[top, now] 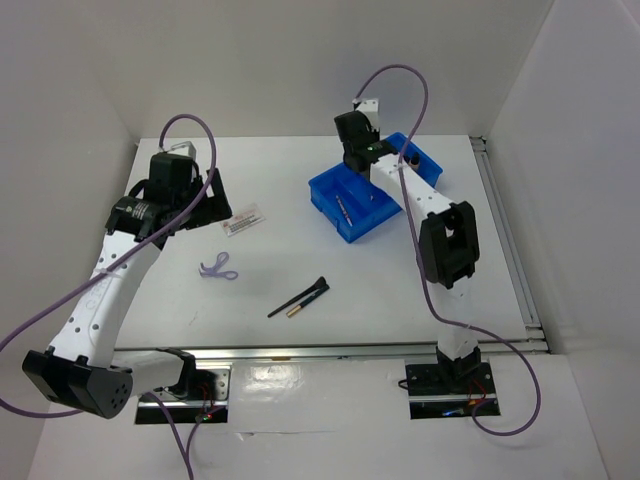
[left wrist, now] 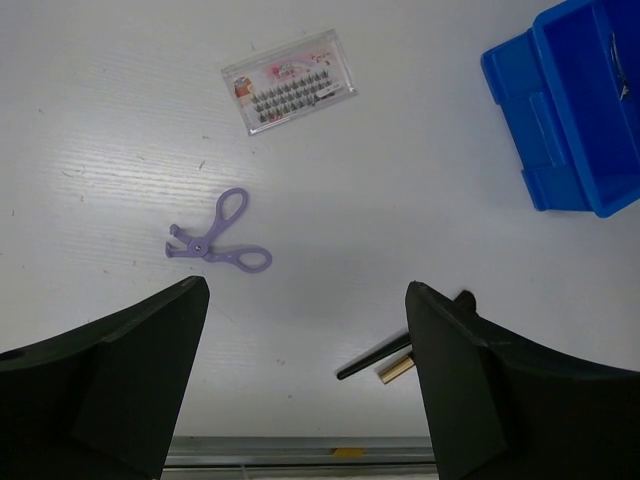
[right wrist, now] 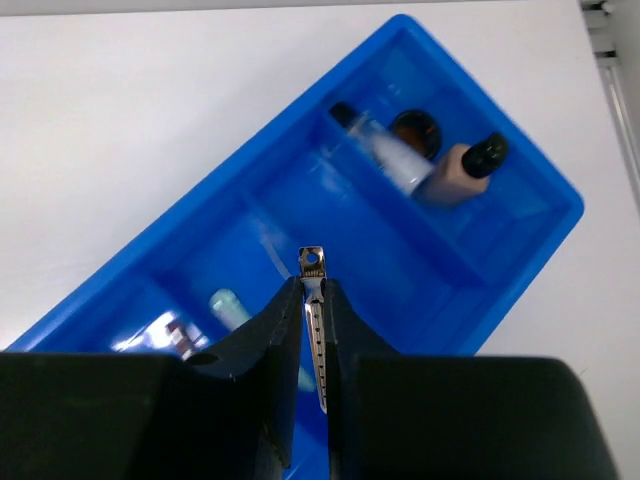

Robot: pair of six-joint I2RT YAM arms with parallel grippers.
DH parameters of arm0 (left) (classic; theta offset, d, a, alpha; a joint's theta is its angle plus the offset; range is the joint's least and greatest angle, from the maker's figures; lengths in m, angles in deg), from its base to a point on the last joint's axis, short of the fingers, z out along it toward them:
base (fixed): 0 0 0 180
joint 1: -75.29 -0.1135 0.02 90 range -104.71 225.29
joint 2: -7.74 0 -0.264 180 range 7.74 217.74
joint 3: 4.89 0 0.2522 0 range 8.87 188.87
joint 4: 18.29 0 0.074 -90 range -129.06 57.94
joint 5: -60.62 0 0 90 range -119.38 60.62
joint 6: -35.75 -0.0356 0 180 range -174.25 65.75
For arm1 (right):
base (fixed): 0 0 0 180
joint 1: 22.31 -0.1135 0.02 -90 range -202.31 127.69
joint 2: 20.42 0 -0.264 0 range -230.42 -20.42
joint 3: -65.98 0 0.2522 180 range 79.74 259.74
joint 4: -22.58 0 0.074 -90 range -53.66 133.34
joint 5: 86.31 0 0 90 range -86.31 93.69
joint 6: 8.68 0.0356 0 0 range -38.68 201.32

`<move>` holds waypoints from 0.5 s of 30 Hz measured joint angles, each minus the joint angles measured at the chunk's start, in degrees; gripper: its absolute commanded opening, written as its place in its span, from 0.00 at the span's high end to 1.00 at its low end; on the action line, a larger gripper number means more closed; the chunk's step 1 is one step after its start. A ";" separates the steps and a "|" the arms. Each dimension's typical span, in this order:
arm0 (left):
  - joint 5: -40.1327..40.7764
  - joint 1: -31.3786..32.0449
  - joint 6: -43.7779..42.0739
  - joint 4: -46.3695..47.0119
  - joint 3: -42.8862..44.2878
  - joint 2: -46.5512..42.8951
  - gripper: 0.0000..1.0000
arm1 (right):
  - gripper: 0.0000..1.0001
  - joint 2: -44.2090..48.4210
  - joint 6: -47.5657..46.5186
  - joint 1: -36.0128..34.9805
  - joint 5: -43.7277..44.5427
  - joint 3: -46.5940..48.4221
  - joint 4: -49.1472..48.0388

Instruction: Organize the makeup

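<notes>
My right gripper (right wrist: 314,285) is shut on a thin silver metal clip (right wrist: 316,320) and holds it above the blue divided tray (right wrist: 400,260). In the tray lie a beige black-capped bottle (right wrist: 455,172), a clear tube (right wrist: 385,150), a black pot (right wrist: 415,128) and a teal tool (right wrist: 230,305). My left gripper (left wrist: 307,300) is open and empty above the table. Below it are a lilac eyelash curler, a white red-printed card (left wrist: 289,95) and black brushes (left wrist: 385,358), partly hidden by my right finger.
In the top view the tray (top: 360,222) sits at the back right, with the right gripper (top: 355,160) over its far end. The card (top: 243,219), eyelash curler and brushes (top: 300,297) lie on the white table. White walls enclose the table.
</notes>
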 measured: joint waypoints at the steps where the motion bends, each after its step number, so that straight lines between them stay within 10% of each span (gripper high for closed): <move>1: 0.17 0.00 0.00 0.00 0.00 0.00 0.06 | 0.86 -1.36 -0.85 1.14 0.13 0.50 -0.81; 9: 0.76 0.00 0.11 -0.09 0.00 0.61 0.06 | 0.85 -7.52 -4.39 4.70 -0.46 0.28 -4.24; 15: 0.76 0.00 0.13 -0.39 0.00 2.10 0.06 | 0.66 -8.22 -4.81 4.72 -3.10 -0.42 -5.55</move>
